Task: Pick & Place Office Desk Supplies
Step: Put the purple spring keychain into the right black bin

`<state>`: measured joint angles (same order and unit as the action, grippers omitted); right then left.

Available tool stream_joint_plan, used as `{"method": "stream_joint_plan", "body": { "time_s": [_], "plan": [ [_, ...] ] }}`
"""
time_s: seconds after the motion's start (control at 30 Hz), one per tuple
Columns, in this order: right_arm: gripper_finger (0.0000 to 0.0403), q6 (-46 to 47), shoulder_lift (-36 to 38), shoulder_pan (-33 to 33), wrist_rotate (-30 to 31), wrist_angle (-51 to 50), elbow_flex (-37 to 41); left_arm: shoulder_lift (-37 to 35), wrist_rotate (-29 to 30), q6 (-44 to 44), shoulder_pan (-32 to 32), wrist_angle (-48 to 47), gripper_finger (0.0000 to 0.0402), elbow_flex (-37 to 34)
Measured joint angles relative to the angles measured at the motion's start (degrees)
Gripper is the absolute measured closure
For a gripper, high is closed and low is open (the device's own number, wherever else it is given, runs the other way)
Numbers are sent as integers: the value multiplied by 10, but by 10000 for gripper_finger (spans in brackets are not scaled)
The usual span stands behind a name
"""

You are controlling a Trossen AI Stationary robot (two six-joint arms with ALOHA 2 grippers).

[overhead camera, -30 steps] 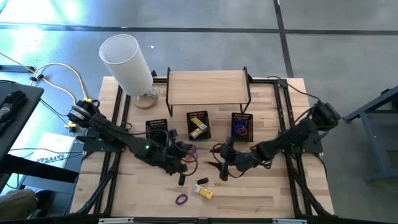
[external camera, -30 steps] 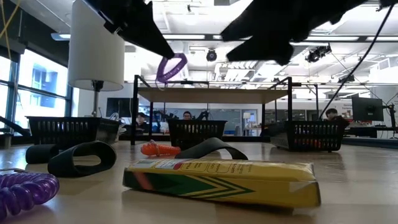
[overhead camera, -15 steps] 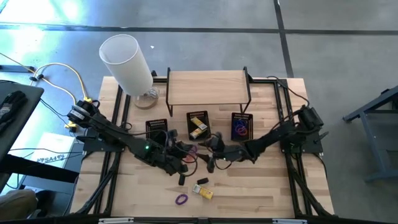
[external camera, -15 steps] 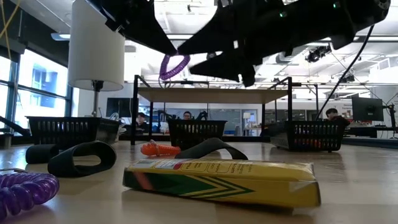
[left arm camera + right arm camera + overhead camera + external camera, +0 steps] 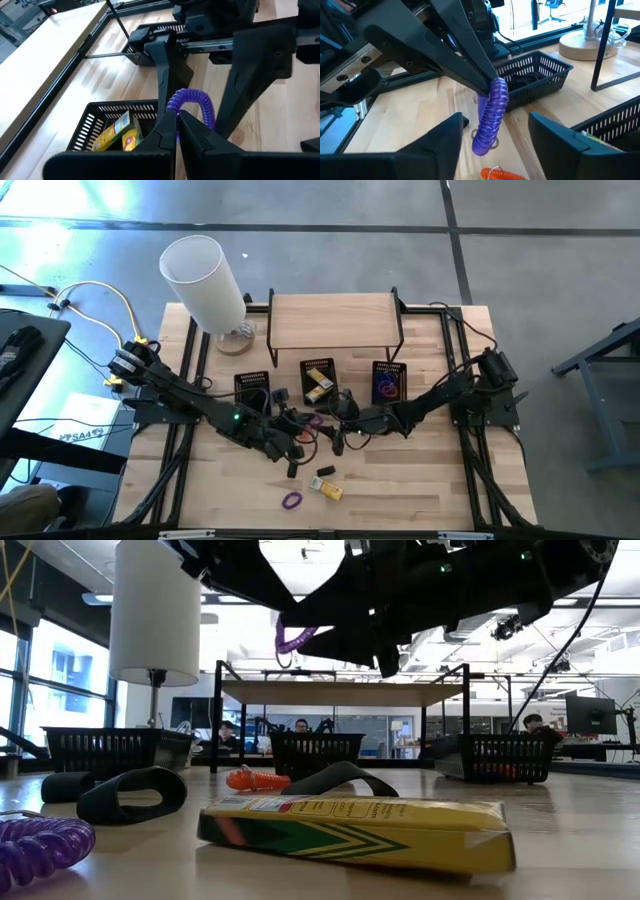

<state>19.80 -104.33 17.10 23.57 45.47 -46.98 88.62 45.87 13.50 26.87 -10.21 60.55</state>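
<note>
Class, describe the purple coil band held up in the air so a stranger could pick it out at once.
Start at the wooden shelf at the table's back, then come forward past the three black baskets. There the left gripper pinches a purple coil band between the right gripper's open fingers. Unlike the other purple coil, it hangs in mid-air.

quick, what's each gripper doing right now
Left gripper: shut on the purple coil band, held above the table.
Right gripper: open, fingers either side of the hanging band, not gripping it yet.

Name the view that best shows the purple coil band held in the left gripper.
Right wrist view: the purple coil band hangs full-length from the left gripper. The left wrist view shows its top loop, the low view a small backlit loop, the high view only a speck.
</note>
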Motion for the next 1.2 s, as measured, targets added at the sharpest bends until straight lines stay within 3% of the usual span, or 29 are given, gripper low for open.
{"method": "stream_joint_plan", "body": {
  "time_s": [0.13, 0.3, 0.37, 0.53, 0.93, 1.2],
  "plan": [
    [249, -6, 0, 0, 0, 0, 0, 0, -3, 0, -2, 0, 401, 0],
    [364, -26, 0, 1, -4, 0, 0, 0, -35, 0, -2, 0, 401, 0],
    [387, -37, 0, 1, -18, 0, 0, 1, -52, 0, -5, 1, 401, 0],
    [393, -35, 0, 3, -30, -1, 0, 2, -55, -12, -6, 2, 381, 0],
    [396, -36, 2, 10, -43, -63, 0, 2, -56, 14, -6, 20, 236, 0],
    [396, -46, 86, 40, 95, -235, -1, 3, -56, 16, -3, 28, 223, 0]
  ]
}}
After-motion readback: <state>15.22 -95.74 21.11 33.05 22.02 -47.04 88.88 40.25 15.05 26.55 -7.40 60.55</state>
